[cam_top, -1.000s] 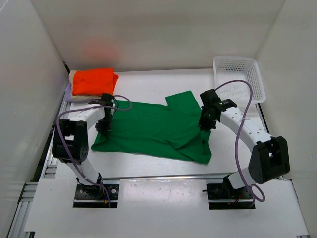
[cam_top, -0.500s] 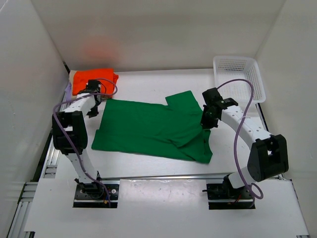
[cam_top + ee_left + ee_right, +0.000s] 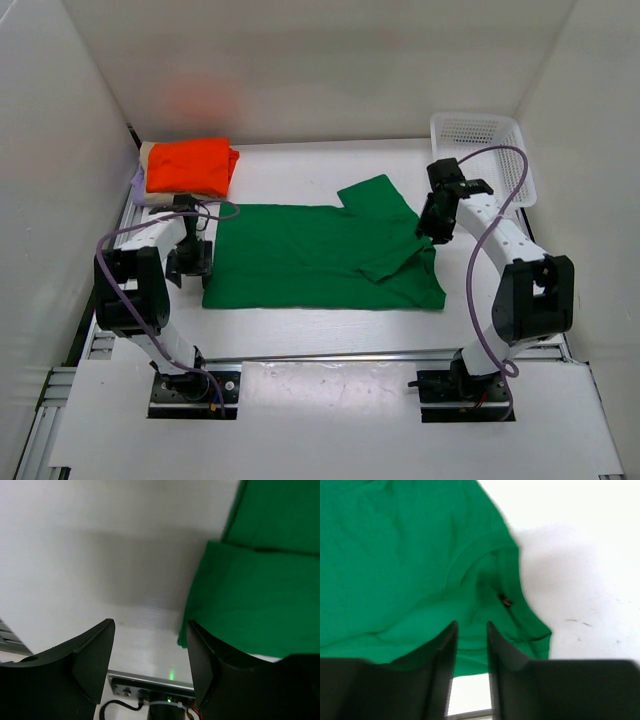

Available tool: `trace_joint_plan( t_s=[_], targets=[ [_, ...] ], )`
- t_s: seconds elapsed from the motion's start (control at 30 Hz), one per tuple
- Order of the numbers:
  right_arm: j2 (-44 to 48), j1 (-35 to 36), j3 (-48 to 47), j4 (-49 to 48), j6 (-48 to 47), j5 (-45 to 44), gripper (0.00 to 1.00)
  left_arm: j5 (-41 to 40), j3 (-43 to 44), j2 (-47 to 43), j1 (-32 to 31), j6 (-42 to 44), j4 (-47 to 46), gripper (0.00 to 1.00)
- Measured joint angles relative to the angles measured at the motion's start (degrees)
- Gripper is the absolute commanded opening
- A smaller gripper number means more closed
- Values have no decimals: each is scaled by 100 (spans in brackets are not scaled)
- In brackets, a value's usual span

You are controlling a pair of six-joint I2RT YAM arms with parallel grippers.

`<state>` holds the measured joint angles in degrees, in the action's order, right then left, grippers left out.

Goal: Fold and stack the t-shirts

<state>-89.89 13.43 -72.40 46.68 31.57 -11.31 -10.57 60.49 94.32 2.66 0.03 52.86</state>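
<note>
Black fingers of my left gripper (image 3: 150,645) stand wide apart with nothing between them. The edge of the green shirt (image 3: 250,580) lies just beside the three-o'clock finger, unpinched. My right gripper (image 3: 471,640) has its jaws parted only a little and hangs over green cloth, with no cloth clamped that I can see.

Top view, outward: the green shirt lies spread flat at the centre of the table (image 3: 300,180). One sleeve points to twelve o'clock, and a rumpled flap lies over the body towards four o'clock. At ten o'clock stands the stack, with the orange shirt (image 3: 190,165) folded on top and slivers of the beige shirt (image 3: 146,152) and lavender shirt (image 3: 137,183) beneath. The basket (image 3: 480,150) sits at two o'clock.

Progress, as I judge it: three shirts are folded and stacked. The green shirt is laid out but not yet folded, and must then go on the stack.
</note>
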Motion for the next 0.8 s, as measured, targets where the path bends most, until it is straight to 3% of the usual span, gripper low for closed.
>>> trace_joint_plan(
  t_s=[0.23, 0.53, 0.6, 0.73, 0.77, 0.8],
  targets=[
    [-258, 20, -44, -46, -181, 398, 63, 675, -122, 83, 68, 0, 212, 72],
    [1523, -142, 2020, 28, 262, 363, 63, 1117, -564, 125, 98, -2, 195, 72],
    [1558, -254, 2457, -33, 326, 446, 63, 1141, -588, 219, 98, -7, 175, 66],
    [1362, -511, 2959, -247, 415, 623, 64, 1163, -579, 299, 98, -28, 157, 40],
    [1270, -560, 3012, -350, 424, 678, 62, 1182, -579, 306, 98, -24, 157, 28],
    [1180, -599, 3040, -431, 428, 721, 60, 1213, -577, 310, 98, -39, 162, 22]
  ],
)
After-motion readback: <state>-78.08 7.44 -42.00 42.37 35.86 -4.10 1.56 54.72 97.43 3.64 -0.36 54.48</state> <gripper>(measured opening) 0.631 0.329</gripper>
